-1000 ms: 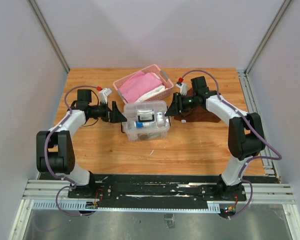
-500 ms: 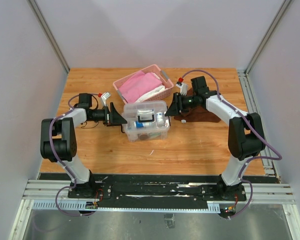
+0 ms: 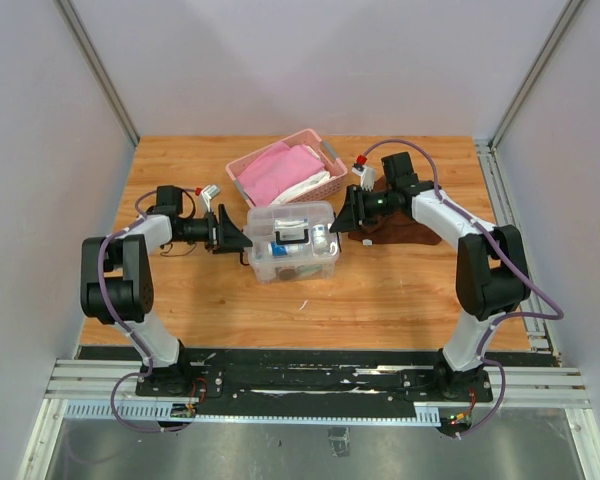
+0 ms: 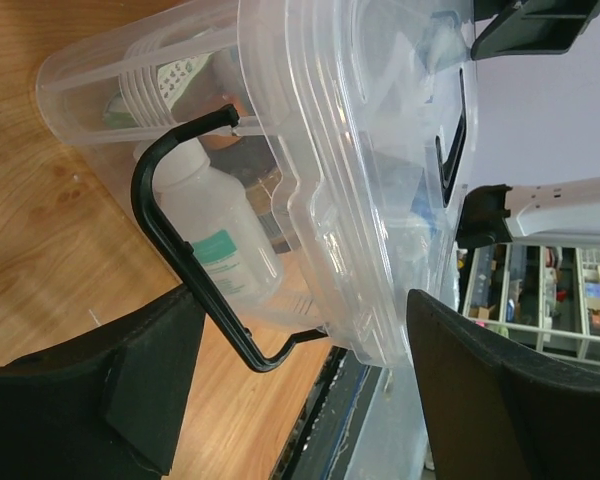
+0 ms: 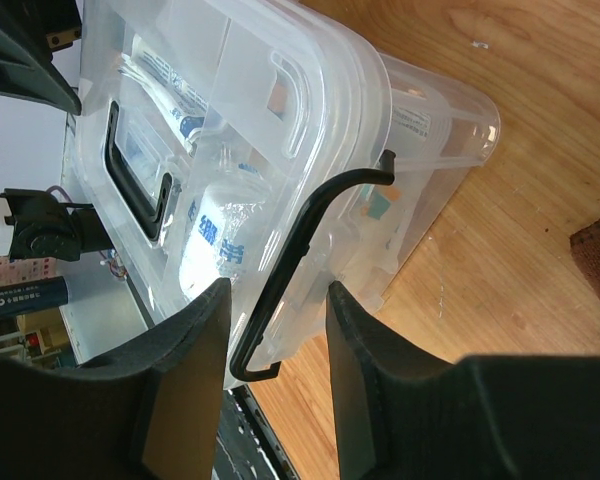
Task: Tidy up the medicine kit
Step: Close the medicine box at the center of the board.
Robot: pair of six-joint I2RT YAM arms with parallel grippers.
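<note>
The medicine kit (image 3: 292, 242) is a clear plastic box in the middle of the table, its lid on and a dark handle (image 3: 293, 233) on top. My left gripper (image 3: 242, 238) is at its left end and my right gripper (image 3: 342, 222) at its right end. In the left wrist view the jaws (image 4: 305, 300) stand wide open around the box end, where a black wire latch (image 4: 185, 265) hangs outward over a white bottle (image 4: 215, 240). In the right wrist view the gripper (image 5: 278, 290) is open with the other wire latch (image 5: 290, 265) between its fingers.
A pink slatted basket (image 3: 332, 186) holding pink cloth stands just behind the kit. A dark brown cloth (image 3: 405, 232) lies under my right arm. A small white scrap (image 3: 303, 304) lies on the wood in front of the kit.
My left arm has swung its elbow slightly away from the left wall while its gripper stayed at the kit's left end. The right arm and the kit have not moved.
</note>
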